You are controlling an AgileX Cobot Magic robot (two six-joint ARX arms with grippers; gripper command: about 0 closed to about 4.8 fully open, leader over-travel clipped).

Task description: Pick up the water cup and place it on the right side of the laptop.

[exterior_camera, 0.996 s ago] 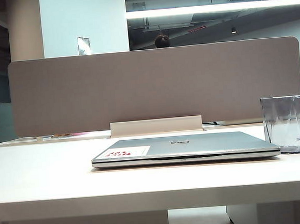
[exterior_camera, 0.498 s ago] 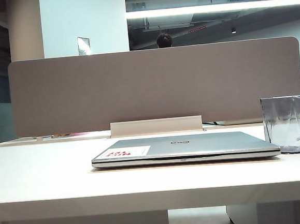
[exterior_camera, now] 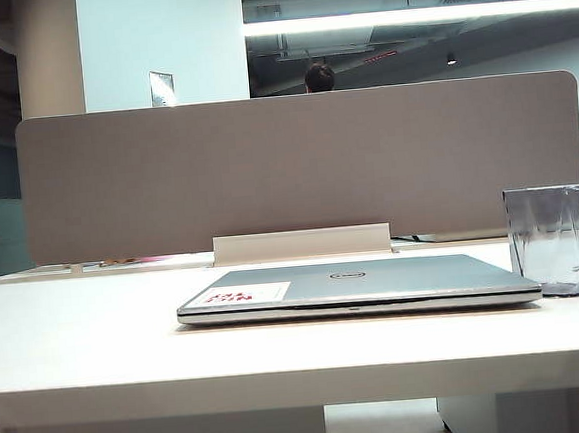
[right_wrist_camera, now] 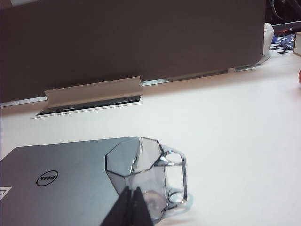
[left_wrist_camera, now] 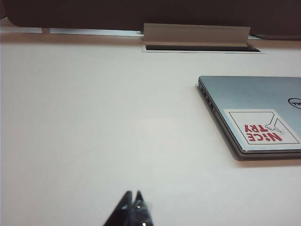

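water cup on table, just right of laptop, divider behind

A ceiling light strip is glaring overhead, the white desk is blowing out, and both wrist views are looking soft.

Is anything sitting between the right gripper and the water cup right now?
Nothing visible does. In the right wrist view the shut right gripper points straight at the water cup, which stands upright just right of the laptop, with nothing between them.
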